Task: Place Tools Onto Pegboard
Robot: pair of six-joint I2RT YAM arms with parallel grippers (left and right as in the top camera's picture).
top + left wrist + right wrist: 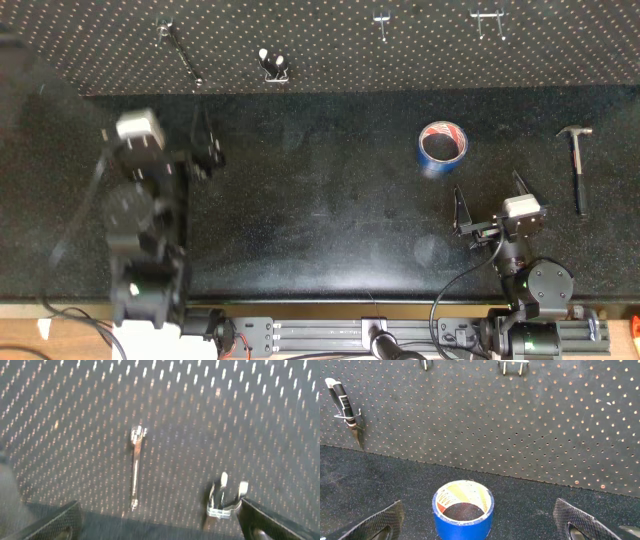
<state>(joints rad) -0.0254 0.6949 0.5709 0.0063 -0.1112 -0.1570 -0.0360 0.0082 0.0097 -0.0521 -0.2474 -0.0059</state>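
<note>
A silver wrench (182,52) hangs on the pegboard (330,45) at the back left; the left wrist view shows the wrench (135,467) straight ahead. My left gripper (207,150) hovers open and empty in front of the board, a little to the right of the wrench. A blue tape roll (442,145) stands on the black mat, and a hammer (576,165) lies at the far right. My right gripper (490,203) is open and empty, just short of the tape roll (463,507).
A black-handled tool (344,407) hangs in a clip on the board, right of the wrench. Two bare metal hooks (380,20) (487,20) stick out at the board's upper right. The black mat (320,210) is bare between the arms.
</note>
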